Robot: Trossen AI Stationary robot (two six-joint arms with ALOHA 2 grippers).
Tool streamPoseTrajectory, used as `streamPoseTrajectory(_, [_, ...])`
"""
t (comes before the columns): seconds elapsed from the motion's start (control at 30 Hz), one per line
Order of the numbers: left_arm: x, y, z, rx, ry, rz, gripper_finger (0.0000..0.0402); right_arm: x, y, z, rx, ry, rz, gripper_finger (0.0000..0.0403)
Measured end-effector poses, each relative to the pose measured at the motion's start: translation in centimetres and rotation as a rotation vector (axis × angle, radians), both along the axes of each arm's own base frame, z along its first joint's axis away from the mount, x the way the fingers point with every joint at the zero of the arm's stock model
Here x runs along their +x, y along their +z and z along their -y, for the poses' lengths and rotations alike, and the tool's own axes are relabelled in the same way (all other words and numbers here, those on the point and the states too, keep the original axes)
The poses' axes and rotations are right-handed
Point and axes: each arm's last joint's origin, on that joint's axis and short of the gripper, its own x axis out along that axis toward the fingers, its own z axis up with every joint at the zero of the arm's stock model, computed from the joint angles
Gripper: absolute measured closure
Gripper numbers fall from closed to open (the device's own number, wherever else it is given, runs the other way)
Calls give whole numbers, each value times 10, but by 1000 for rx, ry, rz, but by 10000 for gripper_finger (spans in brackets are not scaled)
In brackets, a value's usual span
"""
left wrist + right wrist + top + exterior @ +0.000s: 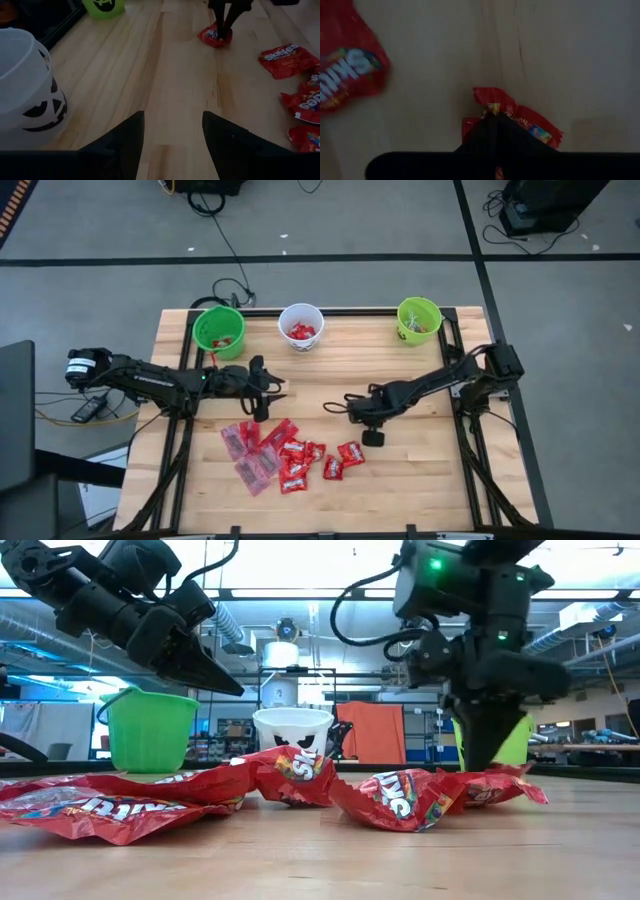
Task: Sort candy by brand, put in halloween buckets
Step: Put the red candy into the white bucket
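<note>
High view shows the pale wooden desk (420, 480) with three small round plastic pails along its far edge: a bright green pail (219, 330) on the left, a white pail (300, 326) in the middle, and a second green pail (419, 319) on the right. A heap of shiny red candy packets (290, 457) lies near the front edge, between the arms, with flat pinkish translucent packets (245, 450) at its left side. Low view has the right gripper (488, 762) pointing straight down onto a red packet (495, 787) at the right end of the row, its jaws drawn together. Left wrist view shows the left gripper (172, 137) waiting above bare wood beside the white pail, jaws wide and holding nothing. Right wrist view shows the jaws pinched shut on the crinkled top of that red packet, which lies flat on the wood. The step in hand looks like a pick; next would be a lift and a carry to whichever pail takes this brand.
</note>
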Motion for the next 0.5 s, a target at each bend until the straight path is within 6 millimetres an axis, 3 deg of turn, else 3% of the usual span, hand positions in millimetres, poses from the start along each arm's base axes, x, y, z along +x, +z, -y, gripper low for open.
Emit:
streamPoseTrajectory(0.1, [0,0,0,0,0,0,194,13,6,5,1,49,95,393])
streamPoseTrajectory(0.23, [0,0,0,0,0,0,195,46,29,23,-31,120,380,397])
streamPoseTrajectory(0.37, [0,1,0,-1,-4,8,194,72,59,54,-93,125,668,399])
streamPoseTrajectory(0.5, [1,2,0,3,-7,17,194,84,84,95,-144,35,871,400])
